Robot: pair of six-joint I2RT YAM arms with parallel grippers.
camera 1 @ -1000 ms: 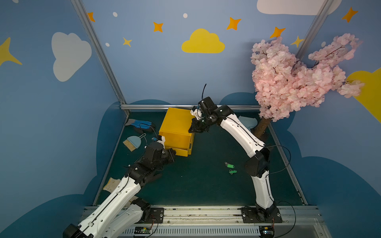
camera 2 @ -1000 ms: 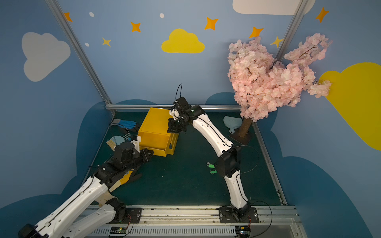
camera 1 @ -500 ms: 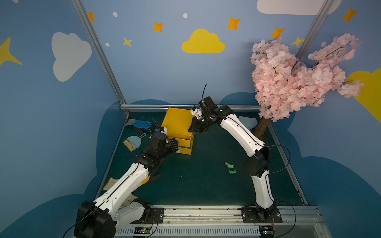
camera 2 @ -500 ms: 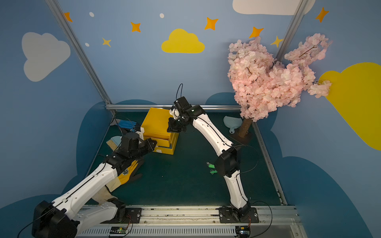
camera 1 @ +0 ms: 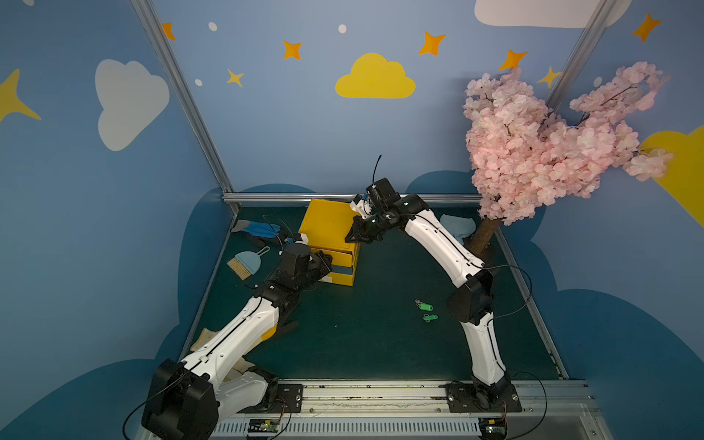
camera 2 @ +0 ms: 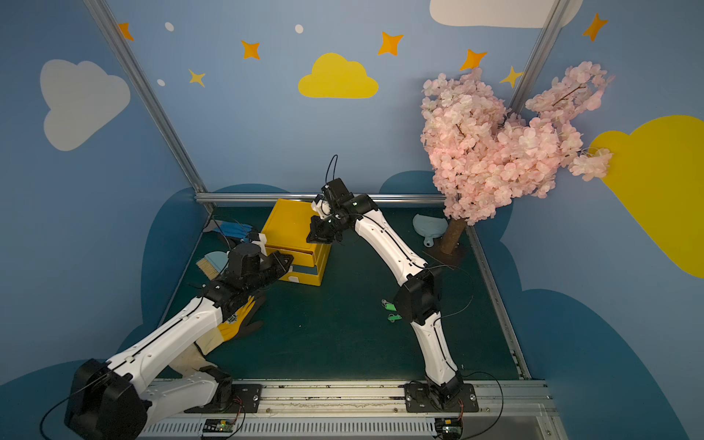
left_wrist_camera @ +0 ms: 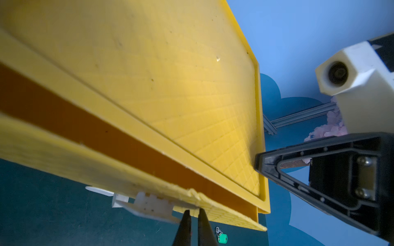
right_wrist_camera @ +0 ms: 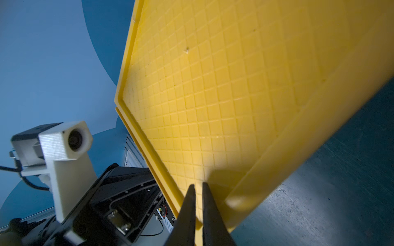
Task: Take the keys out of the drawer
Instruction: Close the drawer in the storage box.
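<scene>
Left hand (camera 1: 324,263) has swung in to the drawer (left_wrist_camera: 106,172) front, nearly clenched like the right hand (camera 1: 351,239) bracing the cabinet (camera 1: 327,221) top; best push straight back, since only two green-tagged keys (camera 1: 423,305) lie right on the bench (camera 1: 362,343).

Your right gripper (right_wrist_camera: 198,186): two black fingers (right_wrist_camera: 187,213) almost together, thin slit between, tips over the yellow grid-embossed plastic cabinet top (right_wrist_camera: 223,95) near its corner; dark green mat (right_wrist_camera: 330,202) lies alongside.

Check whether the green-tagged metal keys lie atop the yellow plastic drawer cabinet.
No: those green-tagged keys lie on the dark green mat, apart from the yellow cabinet.
</scene>
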